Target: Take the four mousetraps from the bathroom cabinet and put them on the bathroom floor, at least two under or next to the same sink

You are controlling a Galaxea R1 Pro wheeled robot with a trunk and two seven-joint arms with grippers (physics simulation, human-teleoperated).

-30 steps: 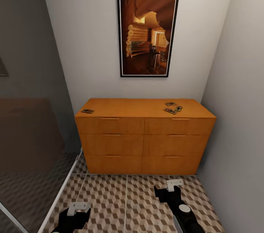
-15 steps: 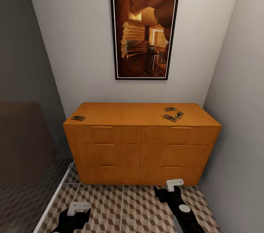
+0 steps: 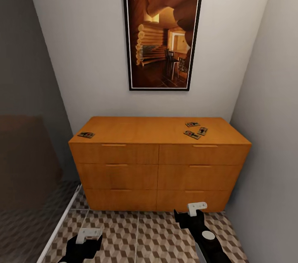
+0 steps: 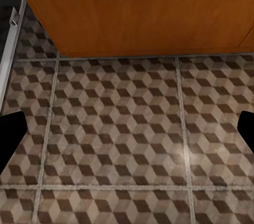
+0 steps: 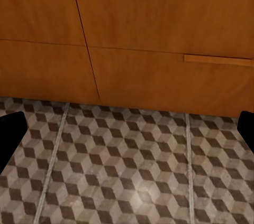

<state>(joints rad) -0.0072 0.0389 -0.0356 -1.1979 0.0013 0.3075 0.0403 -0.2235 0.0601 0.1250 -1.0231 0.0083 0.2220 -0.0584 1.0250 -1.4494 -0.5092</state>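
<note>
**Four mousetraps on the cabinet top, both grippers low over the tiles**

The mousetraps all lie flat on the cabinet's (image 3: 159, 130) top. One mousetrap (image 3: 86, 135) sits alone by the top's left front corner. The other three cluster near the right end: one (image 3: 192, 124) toward the back, one (image 3: 203, 130) just beside it to the right, and one (image 3: 192, 135) nearest the front edge. Whether the three touch each other is too small to tell.

None lies between or near any fingers. Both grippers hang well below the cabinet top, in front of its lowest drawers, over the bathroom floor (image 3: 153, 234).

The left gripper (image 3: 87, 236) shows below the cabinet's left half; in its wrist view the dark fingertips (image 4: 11, 129) stand at the far edges with bare tiles between them, so the fingers are spread wide and hold nothing. The right gripper (image 3: 194, 208) sits just before the cabinet's right half; its wrist view likewise shows fingertips (image 5: 10, 129) far apart, empty, facing the drawer fronts.

A framed picture (image 3: 162, 33) hangs on the wall above the cabinet.
</note>
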